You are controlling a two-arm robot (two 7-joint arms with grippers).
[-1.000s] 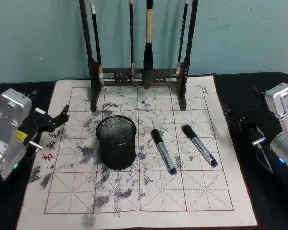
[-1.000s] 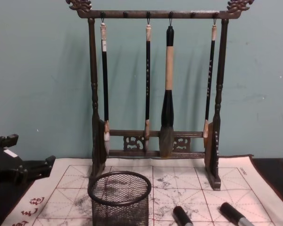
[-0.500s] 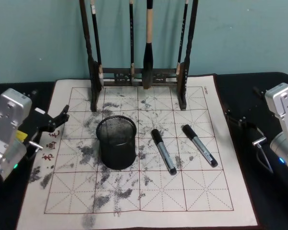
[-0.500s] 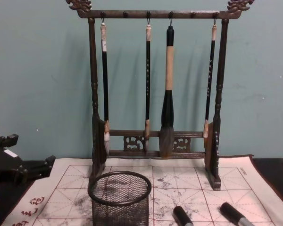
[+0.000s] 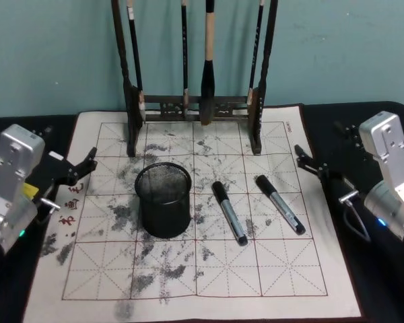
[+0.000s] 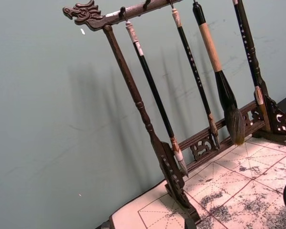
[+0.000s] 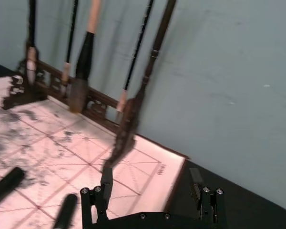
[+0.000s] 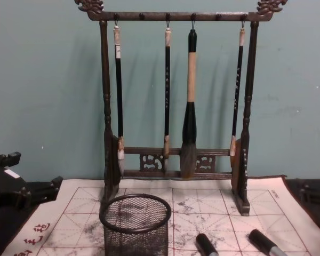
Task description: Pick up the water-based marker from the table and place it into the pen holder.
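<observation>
Both claws are wide open: right gripper (image 7: pixel 151 174) right of the pen holder (image 5: pixel 163 200), left gripper (image 5: pixel 86 168) parked left of it. Outer marker (image 5: pixel 280 204) looks light and stiff, maybe slick; pinch it mid-barrel.

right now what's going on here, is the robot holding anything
Nothing is held yet. A marker and a second marker lie flat on the cream mat, just right of the black mesh pen holder. The right gripper hovers open at the mat's right edge, the side nearest the markers. The left gripper sits open by the mat's left edge.
</observation>
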